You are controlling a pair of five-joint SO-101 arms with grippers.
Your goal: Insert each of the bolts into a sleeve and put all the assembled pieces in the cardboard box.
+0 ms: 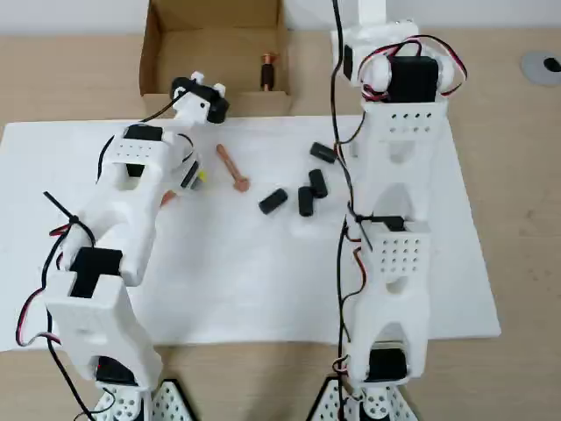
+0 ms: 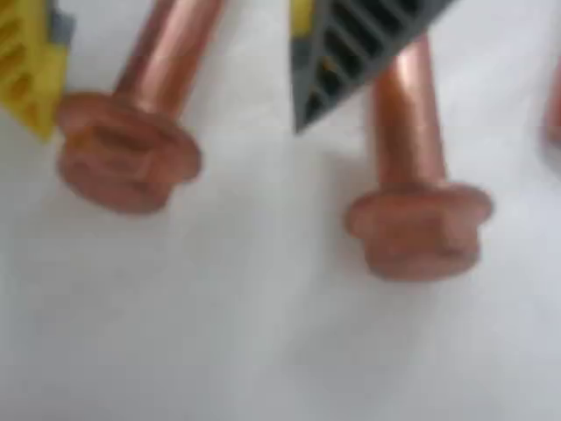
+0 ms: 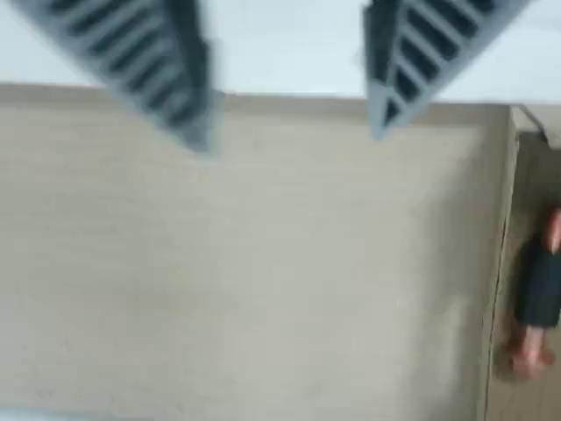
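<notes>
Two copper bolts lie on the white mat in the left wrist view. One bolt (image 2: 131, 149) lies between the fingers of my open left gripper (image 2: 175, 61), whose yellow finger (image 2: 26, 70) is close to its head. The other bolt (image 2: 416, 206) lies just outside the grey finger (image 2: 351, 53). From above, the left gripper (image 1: 188, 178) is low over the mat, with a third bolt (image 1: 232, 167) beside it. Several black sleeves (image 1: 305, 200) lie mid-mat. One assembled piece (image 1: 267, 70) rests in the cardboard box (image 1: 151, 53). My right gripper (image 3: 289, 114) is open over bare wood beside the box wall (image 3: 495, 263).
The white mat (image 1: 245, 281) covers most of the wooden table. The right arm (image 1: 394, 175) stretches along the mat's right side toward the back. The assembled piece (image 3: 536, 298) shows inside the box. A grey round object (image 1: 542, 66) sits at the far right edge.
</notes>
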